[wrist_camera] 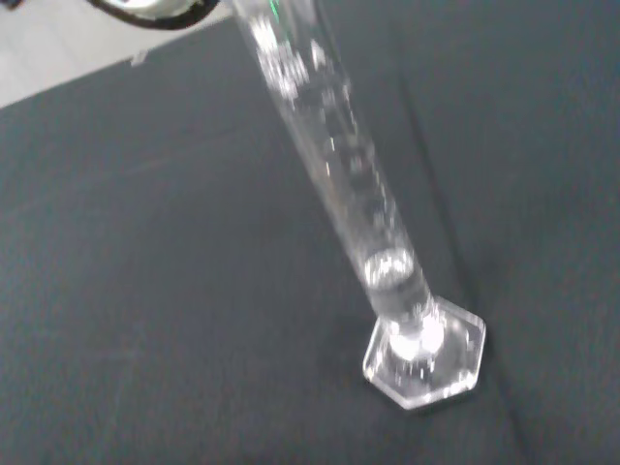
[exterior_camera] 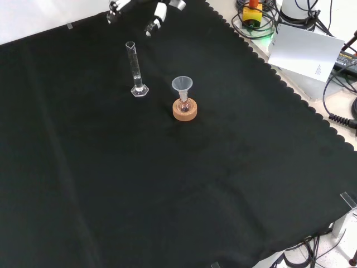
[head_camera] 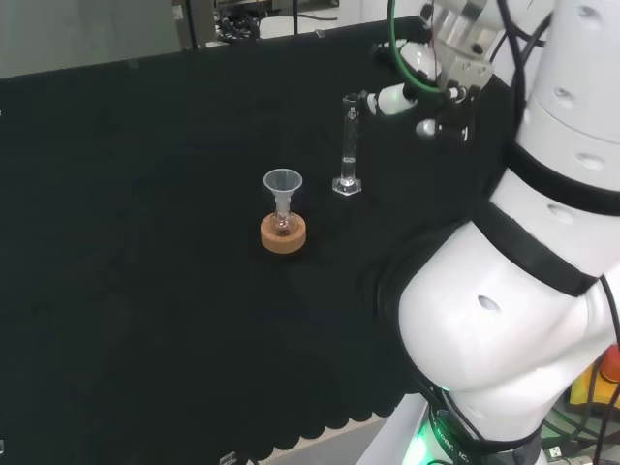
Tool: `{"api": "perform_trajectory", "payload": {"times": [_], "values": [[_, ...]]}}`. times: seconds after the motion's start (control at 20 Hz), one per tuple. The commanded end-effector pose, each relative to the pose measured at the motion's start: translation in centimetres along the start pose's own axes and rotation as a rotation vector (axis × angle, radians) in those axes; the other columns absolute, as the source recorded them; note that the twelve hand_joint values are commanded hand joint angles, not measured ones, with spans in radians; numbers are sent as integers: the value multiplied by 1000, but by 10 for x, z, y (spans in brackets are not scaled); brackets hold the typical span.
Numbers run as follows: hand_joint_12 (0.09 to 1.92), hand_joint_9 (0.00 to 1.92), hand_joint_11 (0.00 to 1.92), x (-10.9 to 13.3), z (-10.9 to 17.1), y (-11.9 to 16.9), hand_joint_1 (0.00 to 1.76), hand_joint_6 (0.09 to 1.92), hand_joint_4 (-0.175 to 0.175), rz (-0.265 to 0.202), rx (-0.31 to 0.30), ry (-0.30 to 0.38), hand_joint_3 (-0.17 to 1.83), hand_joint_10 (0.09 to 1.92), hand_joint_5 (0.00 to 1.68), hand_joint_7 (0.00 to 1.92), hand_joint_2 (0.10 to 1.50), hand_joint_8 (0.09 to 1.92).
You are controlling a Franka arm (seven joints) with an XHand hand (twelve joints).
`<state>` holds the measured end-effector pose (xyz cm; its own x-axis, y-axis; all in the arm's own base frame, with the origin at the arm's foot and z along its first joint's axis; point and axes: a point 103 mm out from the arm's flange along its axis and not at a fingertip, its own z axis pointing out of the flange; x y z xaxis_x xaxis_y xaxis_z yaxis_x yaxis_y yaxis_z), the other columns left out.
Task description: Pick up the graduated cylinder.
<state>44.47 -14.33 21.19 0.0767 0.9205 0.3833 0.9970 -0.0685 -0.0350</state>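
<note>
The graduated cylinder (head_camera: 349, 145) is a tall clear tube on a hexagonal foot, standing upright on the black cloth. It also stands upright in the front view (exterior_camera: 135, 70), and it looms close in the wrist view (wrist_camera: 339, 165), where a little clear liquid sits near its bottom. The hand (head_camera: 426, 97) hovers just to the right of the cylinder's top in the head view, with relaxed fingers and nothing held. From the front, the fingertips (exterior_camera: 153, 25) come in at the upper edge, a short way beyond the cylinder's top, apart from the glass.
A small flask with a clear funnel (head_camera: 282, 184) in its neck rests on a cork ring (head_camera: 283, 235), to the left of and nearer than the cylinder in the head view. In the front view the same ring (exterior_camera: 184, 111) lies right of the cylinder. The arm's white links (head_camera: 523, 291) stand at the right.
</note>
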Motion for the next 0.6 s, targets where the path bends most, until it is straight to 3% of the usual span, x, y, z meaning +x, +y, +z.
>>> {"api": "perform_trajectory", "payload": {"times": [0.05,0.6], "values": [[1411,307,42,-21,57,-1,807,87,-52,-21,15,200,519,696,375,131,711,668],[1383,397,96,-32,84,5,874,87,-52,-63,3,334,575,663,406,198,656,666]]}}
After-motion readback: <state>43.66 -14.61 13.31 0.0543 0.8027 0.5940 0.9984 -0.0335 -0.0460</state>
